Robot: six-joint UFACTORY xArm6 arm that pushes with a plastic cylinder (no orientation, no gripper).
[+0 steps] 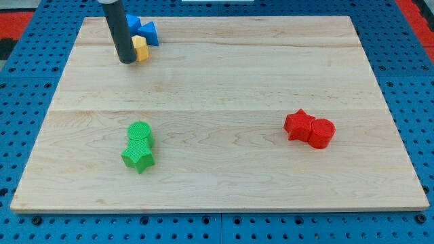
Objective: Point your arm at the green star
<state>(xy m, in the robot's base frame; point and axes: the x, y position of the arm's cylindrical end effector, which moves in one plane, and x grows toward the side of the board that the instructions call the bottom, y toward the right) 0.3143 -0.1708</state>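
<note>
The green star (137,156) lies at the view's lower left on the wooden board (224,81), touching a green round block (140,133) just above it. My tip (127,61) is at the view's upper left, far above the green star, right beside a yellow block (140,49). The rod stands in front of part of the blue blocks.
Two blue blocks (144,30) sit at the board's top left behind the yellow one. A red star-like block (298,125) and a red round block (323,133) touch at the view's right. A blue pegboard (407,224) surrounds the board.
</note>
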